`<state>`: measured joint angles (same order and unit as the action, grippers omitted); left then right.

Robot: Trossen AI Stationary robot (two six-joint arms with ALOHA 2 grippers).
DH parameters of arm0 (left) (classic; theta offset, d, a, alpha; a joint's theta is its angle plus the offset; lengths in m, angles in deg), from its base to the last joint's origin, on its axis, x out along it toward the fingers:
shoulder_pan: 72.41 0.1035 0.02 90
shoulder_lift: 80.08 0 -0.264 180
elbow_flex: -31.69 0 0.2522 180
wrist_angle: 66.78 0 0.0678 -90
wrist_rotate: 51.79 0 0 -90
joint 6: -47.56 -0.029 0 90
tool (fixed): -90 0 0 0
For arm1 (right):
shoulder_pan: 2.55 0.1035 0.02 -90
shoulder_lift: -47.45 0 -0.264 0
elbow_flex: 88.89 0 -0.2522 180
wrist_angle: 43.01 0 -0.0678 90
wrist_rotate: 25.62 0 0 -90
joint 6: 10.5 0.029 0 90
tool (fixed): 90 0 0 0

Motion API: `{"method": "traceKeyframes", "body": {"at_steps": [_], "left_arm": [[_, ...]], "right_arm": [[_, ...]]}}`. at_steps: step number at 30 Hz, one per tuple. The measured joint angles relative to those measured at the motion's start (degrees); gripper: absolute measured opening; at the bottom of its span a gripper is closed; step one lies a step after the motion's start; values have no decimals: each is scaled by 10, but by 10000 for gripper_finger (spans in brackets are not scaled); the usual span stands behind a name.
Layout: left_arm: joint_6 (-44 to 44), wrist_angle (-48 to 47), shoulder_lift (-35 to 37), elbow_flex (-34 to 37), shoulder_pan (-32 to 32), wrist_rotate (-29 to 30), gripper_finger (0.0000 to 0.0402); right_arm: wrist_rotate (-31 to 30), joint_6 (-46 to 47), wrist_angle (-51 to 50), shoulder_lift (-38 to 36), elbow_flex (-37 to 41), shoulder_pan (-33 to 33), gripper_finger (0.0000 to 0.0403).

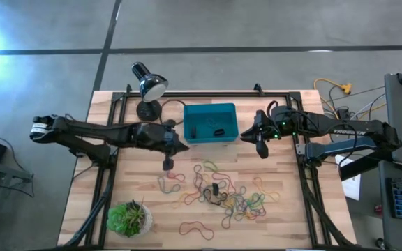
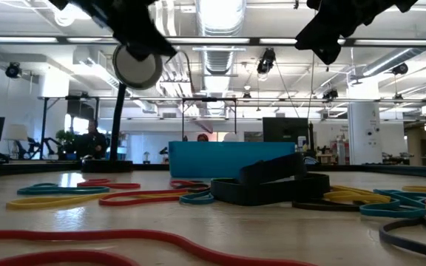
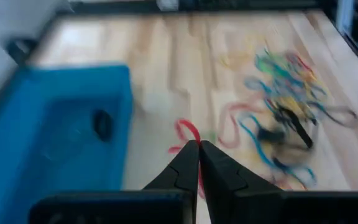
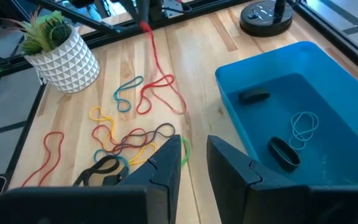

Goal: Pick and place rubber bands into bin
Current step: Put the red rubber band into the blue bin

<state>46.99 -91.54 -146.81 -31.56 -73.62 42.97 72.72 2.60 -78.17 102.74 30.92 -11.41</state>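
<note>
The teal-blue bin sits at the table's far middle, with two black bands and a pale one inside. Several coloured rubber bands lie scattered on the wood nearer the front. My left gripper hangs just off the bin's near left corner, shut on a red rubber band. My right gripper is nearly shut and empty, raised beside the bin's right wall. My left gripper pinches the red rubber band's upper end between its two fingertips, coming from above at a slant. The band hangs below the fingers as a long thin strand, and its lower loop is clear of the table.
A black desk lamp stands at the bin's far left, its base on the wood. A potted plant in a white pot is at the near left corner. One red band lies alone near the front edge. Black frame rails border the table.
</note>
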Motion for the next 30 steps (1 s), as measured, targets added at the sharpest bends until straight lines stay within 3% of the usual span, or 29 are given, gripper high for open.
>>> {"method": "traceKeyframes", "body": {"at_steps": [5, 15, 30], "left_arm": [[-26, 38, -7, -15, 24, 35, 0], [-46, 172, -79, -24, 117, 41, 0], [-44, 176, -240, -93, 182, 40, 0]], "right_arm": [[-11, -2, 9, 0, 0, 1, 66], [-11, 0, 12, 0, 0, 1, 63], [-24, 15, 12, 0, 3, 1, 64]]}}
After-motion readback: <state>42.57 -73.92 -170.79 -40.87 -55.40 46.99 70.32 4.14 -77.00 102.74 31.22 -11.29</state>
